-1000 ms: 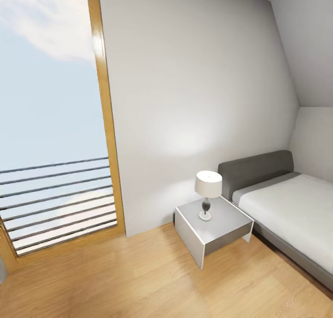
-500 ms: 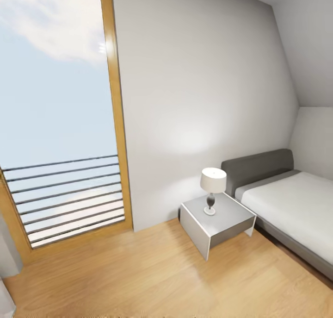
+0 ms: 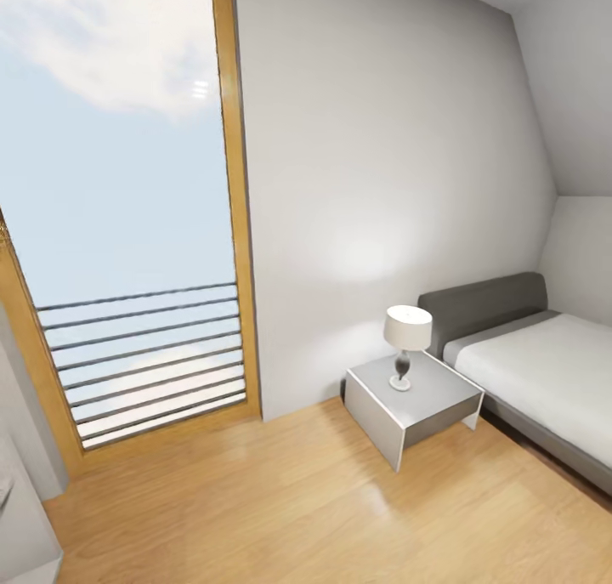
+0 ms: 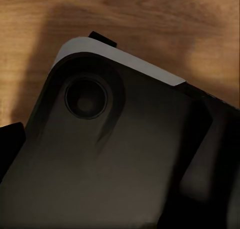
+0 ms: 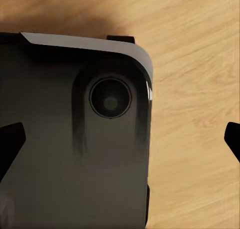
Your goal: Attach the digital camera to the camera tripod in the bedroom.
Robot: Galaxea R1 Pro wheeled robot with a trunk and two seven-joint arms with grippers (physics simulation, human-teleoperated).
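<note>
A bedroom corner is seen — a lamp (image 3: 406, 344) stands on the nightstand (image 3: 414, 405) beside the bed (image 3: 535, 371). Both grippers' states cannot be told — fingertips (image 5: 233, 139) are seen apart above the floor (image 5: 200, 64).

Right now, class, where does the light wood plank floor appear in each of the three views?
Head view: the light wood plank floor spans the lower part, under the grey bedside table.
Left wrist view: the floor lies behind a dark rounded panel.
Right wrist view: the floor lies behind and beside a similar dark rounded panel.
Shared landmark: the floor's warm wood grain.
</note>
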